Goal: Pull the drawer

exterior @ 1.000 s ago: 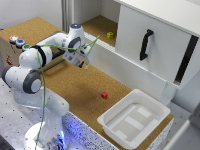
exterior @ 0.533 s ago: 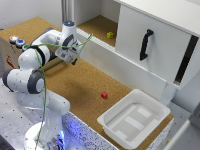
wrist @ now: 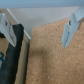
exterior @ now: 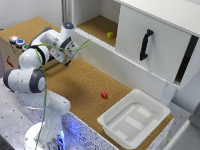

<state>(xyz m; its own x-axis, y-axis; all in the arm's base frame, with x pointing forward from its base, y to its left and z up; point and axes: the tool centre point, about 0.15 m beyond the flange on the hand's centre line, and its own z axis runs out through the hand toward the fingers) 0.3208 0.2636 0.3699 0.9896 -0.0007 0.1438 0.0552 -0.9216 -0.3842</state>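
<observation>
The gripper [exterior: 64,56] hangs over the cork top near its far end at the exterior view's left, fingers [wrist: 70,31] spread and holding nothing. The sliding door [exterior: 159,47], with its black handle [exterior: 145,44], stands well apart at that view's right, above a white tray [exterior: 134,119] and a red cube [exterior: 104,95].

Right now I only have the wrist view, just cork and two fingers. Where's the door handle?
Observer: The black handle sits on the white sliding door, well off to the exterior view's right of the gripper.
Operator: Anything lying on the cork out there?
Observer: A small red cube, close to the white tray.
Operator: Which way does the handle run?
Observer: Vertically, top to bottom.
</observation>
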